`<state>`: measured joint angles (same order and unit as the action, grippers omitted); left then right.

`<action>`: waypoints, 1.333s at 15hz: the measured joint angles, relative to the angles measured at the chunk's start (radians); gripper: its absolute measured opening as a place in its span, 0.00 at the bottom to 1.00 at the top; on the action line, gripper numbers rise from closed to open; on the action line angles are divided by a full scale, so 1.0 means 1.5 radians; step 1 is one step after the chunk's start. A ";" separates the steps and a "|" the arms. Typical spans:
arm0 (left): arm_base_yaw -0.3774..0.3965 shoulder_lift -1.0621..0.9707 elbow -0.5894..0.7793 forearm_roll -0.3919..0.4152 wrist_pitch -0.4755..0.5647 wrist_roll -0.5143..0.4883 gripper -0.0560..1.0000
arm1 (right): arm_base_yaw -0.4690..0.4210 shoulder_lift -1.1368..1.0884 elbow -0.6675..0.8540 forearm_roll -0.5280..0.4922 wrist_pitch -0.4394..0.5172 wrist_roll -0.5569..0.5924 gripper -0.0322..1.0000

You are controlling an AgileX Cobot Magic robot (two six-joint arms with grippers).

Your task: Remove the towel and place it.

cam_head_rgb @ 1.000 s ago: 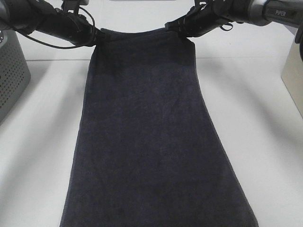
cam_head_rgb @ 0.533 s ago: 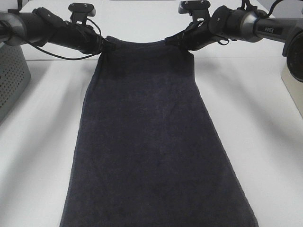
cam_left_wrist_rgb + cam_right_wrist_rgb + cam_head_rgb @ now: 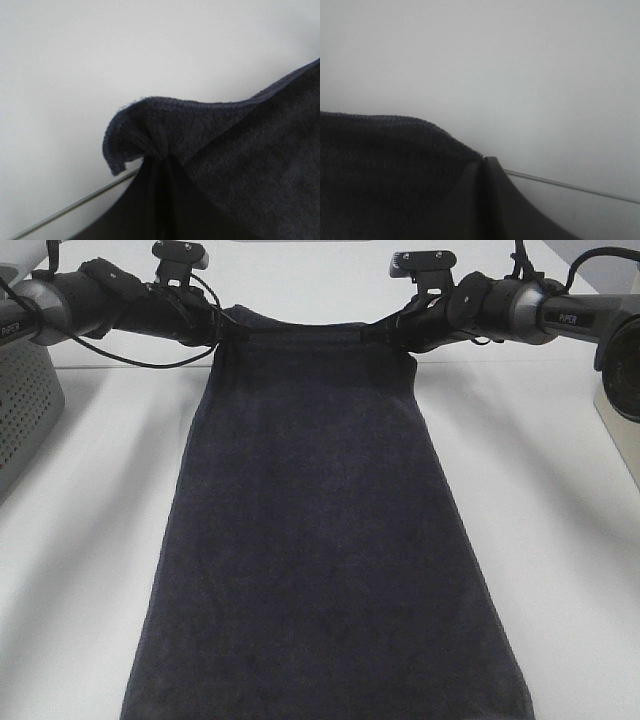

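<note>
My left claw (image 3: 228, 332) and right claw (image 3: 385, 335) each pinch a far corner of the charcoal towel (image 3: 320, 550), which drapes lengthwise down the white counter (image 3: 560, 540).

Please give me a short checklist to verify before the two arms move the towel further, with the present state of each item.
1. Left hand shut on a towel corner: ok.
2. Right hand shut on the other corner: ok.
3. Top edge stretched level between the hands: ok.
4. Towel hangs flat, without twist: ok.
5. Grey basket apart from the towel: ok.
6. Lower edge free of the table: no, the lower part lies on it.
</note>
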<state>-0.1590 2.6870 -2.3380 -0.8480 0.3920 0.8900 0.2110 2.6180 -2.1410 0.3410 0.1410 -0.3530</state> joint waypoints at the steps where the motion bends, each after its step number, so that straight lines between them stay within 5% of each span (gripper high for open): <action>1: 0.000 0.003 -0.001 0.000 0.000 0.002 0.06 | 0.000 0.000 0.000 0.001 -0.001 0.000 0.04; 4: 0.000 0.012 -0.003 -0.005 -0.001 0.004 0.06 | -0.002 0.000 0.000 0.004 -0.001 0.000 0.11; 7: 0.000 0.027 -0.005 -0.015 -0.014 0.004 0.12 | -0.005 0.004 0.000 0.016 -0.010 0.000 0.34; 10: -0.003 0.037 -0.005 -0.024 -0.071 0.004 0.56 | -0.005 0.023 0.000 0.017 -0.009 0.000 0.59; 11: -0.004 0.038 -0.005 -0.026 -0.095 0.004 0.73 | -0.005 0.025 0.000 0.017 0.003 0.000 0.61; 13: -0.006 0.037 -0.005 -0.027 -0.111 0.004 0.88 | -0.005 0.025 0.000 0.017 0.020 0.000 0.63; 20: -0.007 0.007 -0.005 -0.029 0.031 0.004 0.91 | -0.005 0.053 -0.017 0.034 -0.094 0.005 0.59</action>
<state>-0.1690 2.6970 -2.3450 -0.8920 0.4390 0.8960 0.2040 2.6970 -2.1670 0.3920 0.0000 -0.3450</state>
